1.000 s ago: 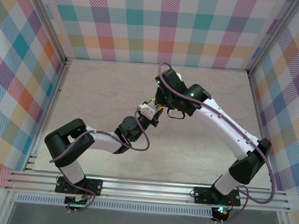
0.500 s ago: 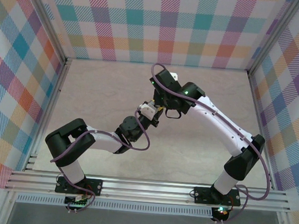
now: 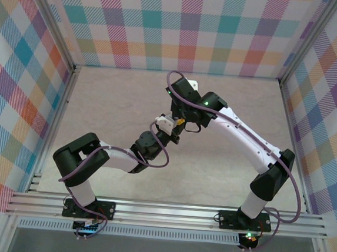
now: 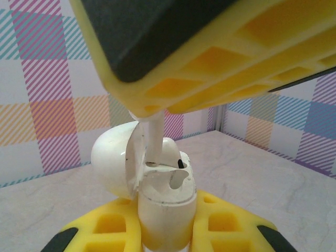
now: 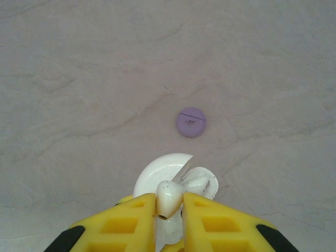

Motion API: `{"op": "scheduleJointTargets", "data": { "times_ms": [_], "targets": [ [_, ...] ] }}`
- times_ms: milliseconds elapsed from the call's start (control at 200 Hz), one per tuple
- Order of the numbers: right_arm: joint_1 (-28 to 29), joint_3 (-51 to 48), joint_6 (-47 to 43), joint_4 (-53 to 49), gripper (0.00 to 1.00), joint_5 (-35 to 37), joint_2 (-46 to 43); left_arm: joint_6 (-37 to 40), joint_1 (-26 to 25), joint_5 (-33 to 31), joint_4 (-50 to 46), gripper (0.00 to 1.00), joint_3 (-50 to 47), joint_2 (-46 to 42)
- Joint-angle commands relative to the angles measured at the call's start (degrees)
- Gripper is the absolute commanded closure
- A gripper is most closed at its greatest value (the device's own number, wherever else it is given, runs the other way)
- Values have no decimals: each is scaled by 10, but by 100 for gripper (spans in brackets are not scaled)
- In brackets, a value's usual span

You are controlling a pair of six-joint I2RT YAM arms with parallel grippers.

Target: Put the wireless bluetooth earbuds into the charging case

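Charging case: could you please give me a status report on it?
Left tool shut on open charging case. Right tool pinching white earbud, stem tip in case. Purple disc lies beyond, not in the way.

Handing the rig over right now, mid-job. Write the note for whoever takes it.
Left tool: shut on the charging case, lid open, upright.
Right tool: shut on a white earbud, stem down into the case's well.
Purple disc lies on the table beyond the case.
Done: earbud lined up and partly in.
Left: seat it, release, then any earbuds not yet in.
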Motion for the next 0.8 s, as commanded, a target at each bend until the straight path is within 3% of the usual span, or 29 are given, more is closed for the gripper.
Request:
{"op": "scheduleJointTargets", "data": {
  "times_ms": [0, 255, 795],
  "targets": [
    [21, -19, -8, -46, 80, -50, 12, -25, 8, -2, 65, 100, 13, -15],
    [21, -4, -11, -72, 80, -28, -4, -42, 18, 13, 69, 100, 6, -9],
    [-3, 31, -14, -113, 80, -19, -24, -33, 42, 150, 69, 100, 30, 16]
  ]
}}
